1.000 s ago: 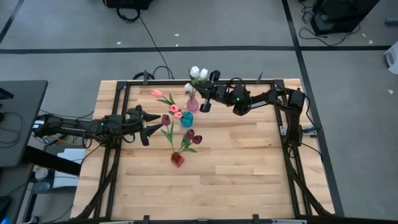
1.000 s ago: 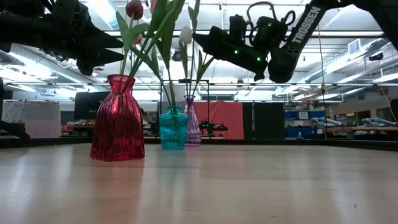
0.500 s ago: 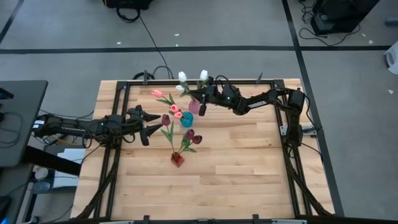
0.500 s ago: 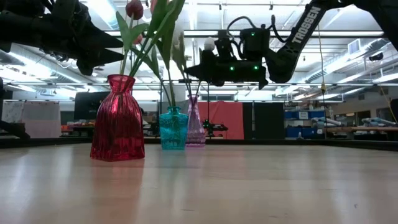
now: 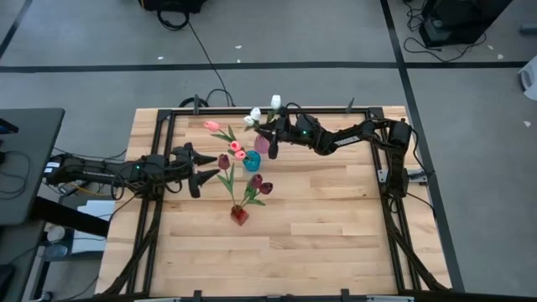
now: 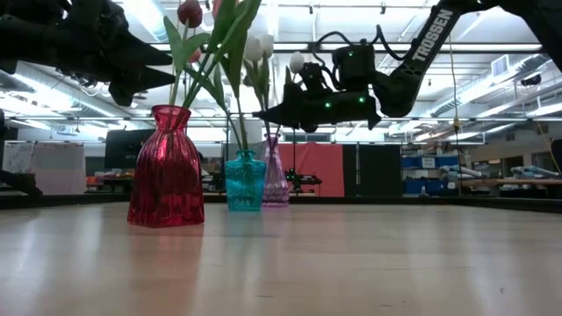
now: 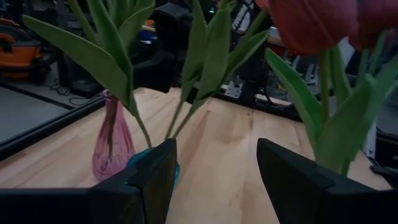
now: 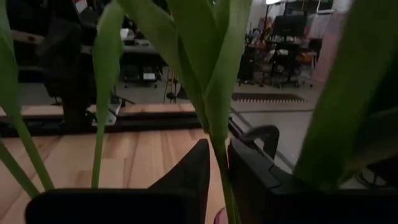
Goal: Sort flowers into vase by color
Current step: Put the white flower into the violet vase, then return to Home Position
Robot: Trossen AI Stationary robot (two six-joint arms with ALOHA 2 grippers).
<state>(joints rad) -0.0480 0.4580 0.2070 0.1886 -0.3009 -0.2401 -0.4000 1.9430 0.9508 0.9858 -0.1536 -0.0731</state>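
Three small glass vases stand in a row: a red vase (image 5: 240,216) with dark red tulips (image 5: 260,184), a teal vase (image 5: 252,162) with pink tulips (image 5: 237,150), and a pink vase (image 5: 261,144) with white tulips (image 5: 256,113). My right gripper (image 5: 270,134) is above the pink vase's mouth, opening around a white tulip's stem; it also shows in the low view (image 6: 262,114). My left gripper (image 5: 198,164) is open and empty, held still above the table just left of the teal and red vases. My right gripper is letting go of a white tulip's green stem (image 8: 217,146) between its two fingers, below the leaves. The fingers come level from the table's right side and lie across the stem. The stem stands about upright and runs down toward the pink vase's neck (image 6: 275,145).
A black metal frame (image 5: 159,159) runs around the wooden table (image 5: 319,226). The near and right parts of the table top show bare wood. Long green leaves (image 7: 112,56) of the tulips spread between the two grippers.
My right gripper has gone toward the table's left and down to the pink vase, tipping from an upward slant to level. The white tulip heads have swung left and toward the near side above the vase.
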